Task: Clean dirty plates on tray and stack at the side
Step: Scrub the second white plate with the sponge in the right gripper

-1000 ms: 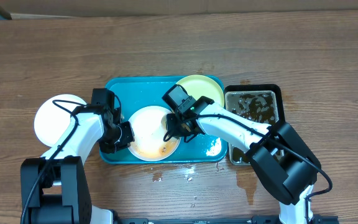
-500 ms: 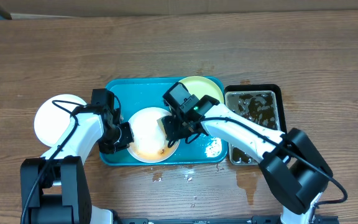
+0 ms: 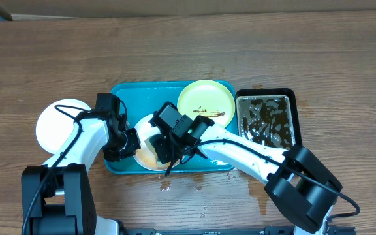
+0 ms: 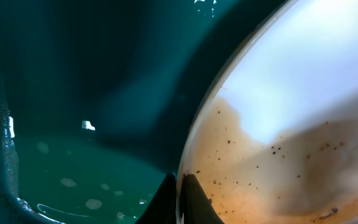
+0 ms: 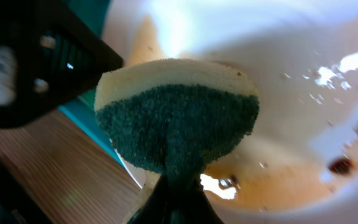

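Left gripper (image 3: pixel 132 142), just inside left wall of tray (image 3: pixel 132 98), pinched shut on left rim of smeared white plate (image 4: pixel 303 93); right gripper (image 5: pixel 173 190), over same plate, clamped on green-faced sponge (image 5: pixel 179 112). Left of tray, apart from its rim on bare table (image 3: pixel 57 59): clean white plate (image 3: pixel 59 124). Inside tray, near-left: smeared white plate, tan film across its near part, close to tray's near rim. Inside tray, far-right corner: yellow-green plate (image 3: pixel 205 101), brown streaks, edge right up at far rim. Just beside tray's right rim: black pan (image 3: pixel 266 121) of brown water. Beyond tray's far rim, broad open wood; along near rim, strip nearly as broad, spattered with droplets (image 3: pixel 168 186). Counted: three plates, one tray, one pan, one sponge, two grippers.
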